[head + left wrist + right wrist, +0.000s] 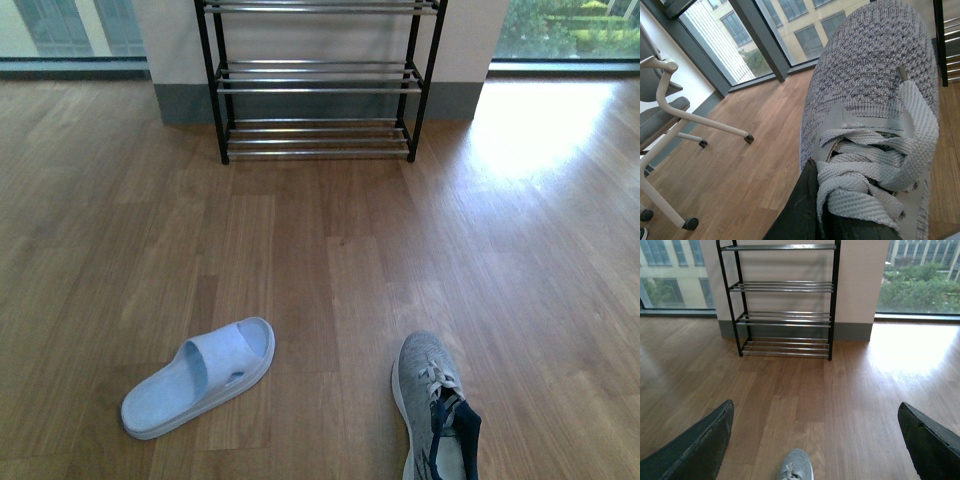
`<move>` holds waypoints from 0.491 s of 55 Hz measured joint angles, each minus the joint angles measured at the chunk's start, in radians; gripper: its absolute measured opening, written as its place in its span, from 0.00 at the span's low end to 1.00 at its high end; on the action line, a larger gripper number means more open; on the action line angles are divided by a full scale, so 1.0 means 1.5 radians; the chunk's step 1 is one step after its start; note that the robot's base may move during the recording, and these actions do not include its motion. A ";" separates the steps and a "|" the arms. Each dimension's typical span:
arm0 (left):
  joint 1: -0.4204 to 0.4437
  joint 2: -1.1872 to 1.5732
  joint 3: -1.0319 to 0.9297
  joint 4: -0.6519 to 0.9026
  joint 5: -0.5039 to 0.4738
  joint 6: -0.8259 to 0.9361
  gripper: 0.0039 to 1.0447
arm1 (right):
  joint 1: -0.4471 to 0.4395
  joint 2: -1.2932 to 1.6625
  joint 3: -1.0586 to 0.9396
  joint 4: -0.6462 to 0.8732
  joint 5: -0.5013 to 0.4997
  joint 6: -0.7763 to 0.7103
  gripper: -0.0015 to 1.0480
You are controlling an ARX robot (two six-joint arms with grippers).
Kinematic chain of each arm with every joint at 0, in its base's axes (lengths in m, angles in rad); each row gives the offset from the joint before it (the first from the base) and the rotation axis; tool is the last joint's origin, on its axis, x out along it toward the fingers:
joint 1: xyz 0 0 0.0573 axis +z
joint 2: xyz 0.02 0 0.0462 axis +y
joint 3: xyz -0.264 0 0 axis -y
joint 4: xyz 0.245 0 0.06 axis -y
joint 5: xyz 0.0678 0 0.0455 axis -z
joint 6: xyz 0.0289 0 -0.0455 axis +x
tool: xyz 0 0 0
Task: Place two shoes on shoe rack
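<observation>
- One grey knit sneaker seen lying well apart from the shoe rack, toe toward it.
- Framed by the right gripper, spread wide, empty.
- Second sneaker close against the left gripper; could not tell its grip.

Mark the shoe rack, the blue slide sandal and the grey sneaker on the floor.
shoe rack (318, 78): front view, middle-tier bars.
blue slide sandal (205, 360): front view, strap.
grey sneaker (425, 362): front view, knit toe.
</observation>
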 joint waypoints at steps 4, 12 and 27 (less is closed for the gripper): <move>0.000 0.001 0.000 0.000 0.001 0.000 0.01 | 0.000 0.000 0.000 0.000 0.000 0.000 0.91; 0.000 0.001 0.000 0.000 0.002 0.000 0.01 | 0.000 0.000 0.000 0.000 0.000 0.000 0.91; 0.000 0.001 0.000 0.000 0.000 0.000 0.01 | 0.007 0.375 0.031 0.181 0.005 -0.017 0.91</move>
